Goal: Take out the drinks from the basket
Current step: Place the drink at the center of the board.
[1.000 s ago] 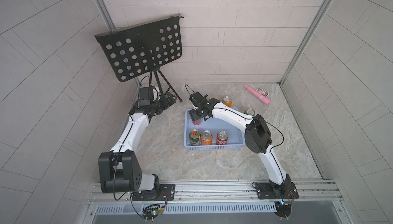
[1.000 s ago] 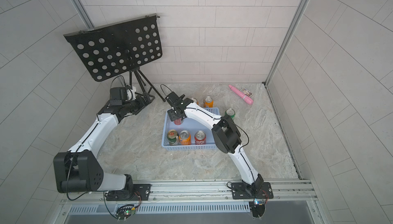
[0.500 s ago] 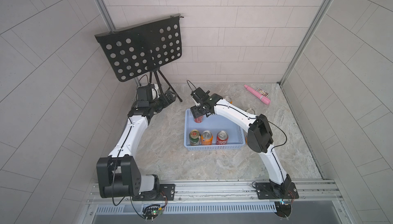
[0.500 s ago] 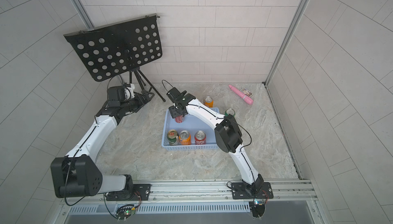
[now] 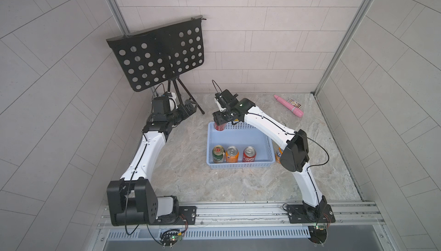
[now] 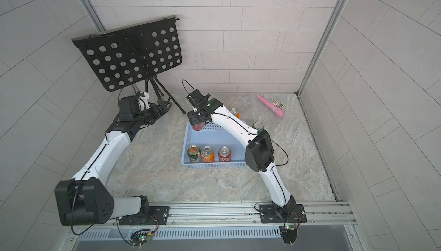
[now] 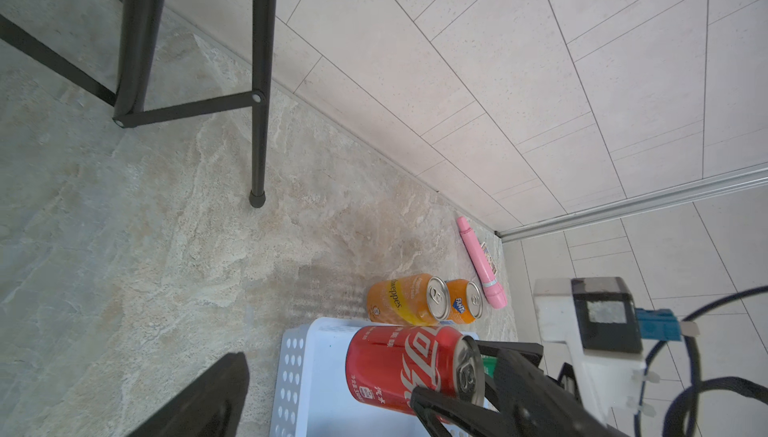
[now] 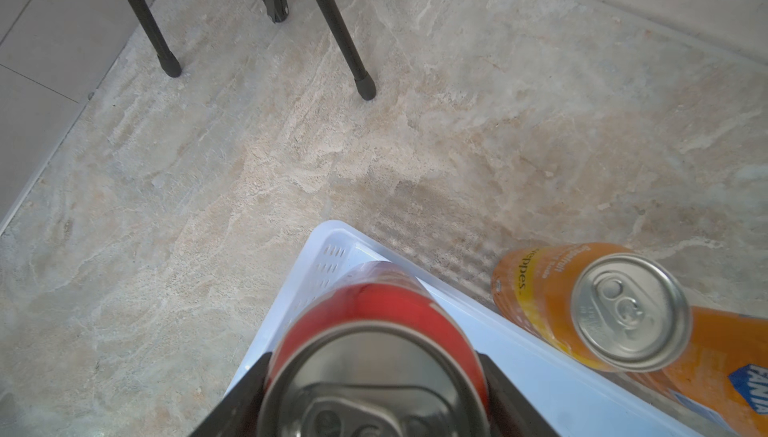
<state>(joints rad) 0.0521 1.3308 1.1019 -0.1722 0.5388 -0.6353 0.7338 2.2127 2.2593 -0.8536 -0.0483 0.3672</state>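
Observation:
My right gripper (image 5: 220, 121) (image 8: 374, 393) is shut on a red can (image 5: 220, 126) (image 6: 198, 126) (image 7: 411, 368) (image 8: 374, 314), gripping it just under the silver top. The can hangs upright over the far left corner of the light-blue basket (image 5: 238, 165) (image 6: 214, 165). Along the basket's near wall stand a green can with a red label (image 5: 218, 153), an orange can (image 5: 232, 154) and another red can (image 5: 249, 154). My left gripper (image 5: 188, 109) (image 6: 162, 109) is open and holds nothing, left of the basket by the tripod legs.
Outside the basket stand two orange cans (image 7: 409, 300) (image 7: 465, 302) behind it, a green can (image 6: 258, 126) and an orange one (image 5: 278, 154) at its right. A black music stand (image 5: 162, 56) is at the back left. A pink stick (image 5: 288, 105) lies back right.
My right gripper has lifted the red can up out of the basket's far left corner. The left arm has drifted slightly toward the back.

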